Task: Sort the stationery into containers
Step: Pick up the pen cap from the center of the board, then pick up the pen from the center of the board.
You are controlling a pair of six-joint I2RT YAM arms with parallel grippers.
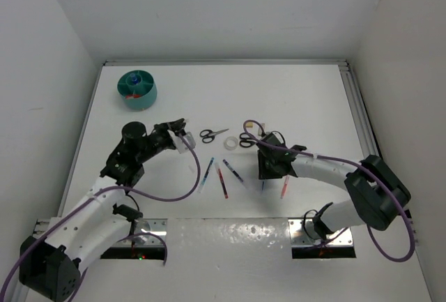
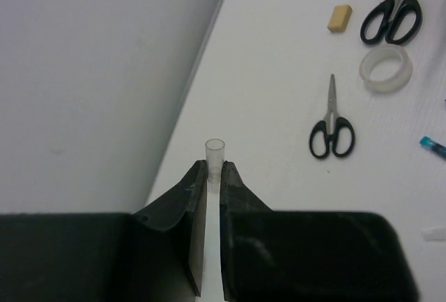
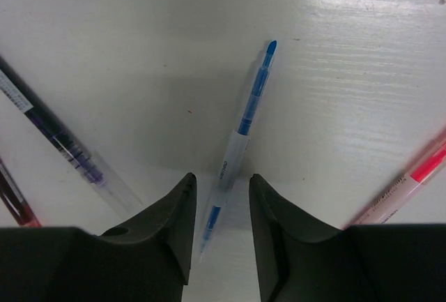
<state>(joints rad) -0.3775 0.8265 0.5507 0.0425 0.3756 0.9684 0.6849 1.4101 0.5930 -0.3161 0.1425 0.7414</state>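
I note the right gripper point(image 3: 221, 180) with jaws spread astride the thin blue-and-clear plastic pen point(image 3: 244, 124), whose long axis runs nearly straight ahead between them; the left gripper point(image 2: 214, 169) pinches a clear plastic tube point(image 2: 214, 150).

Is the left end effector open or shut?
The left end effector is shut on a clear tube; the wrist view shows both jaws pressed against it.

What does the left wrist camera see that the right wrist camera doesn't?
Only the left wrist view: the left gripper pinching a clear tube, the near scissors, the far scissors, the tape roll and the eraser. Only the right wrist view: the right gripper open around a blue pen, a red pen and a purple pen. Both: the white table, and an object between the jaws.
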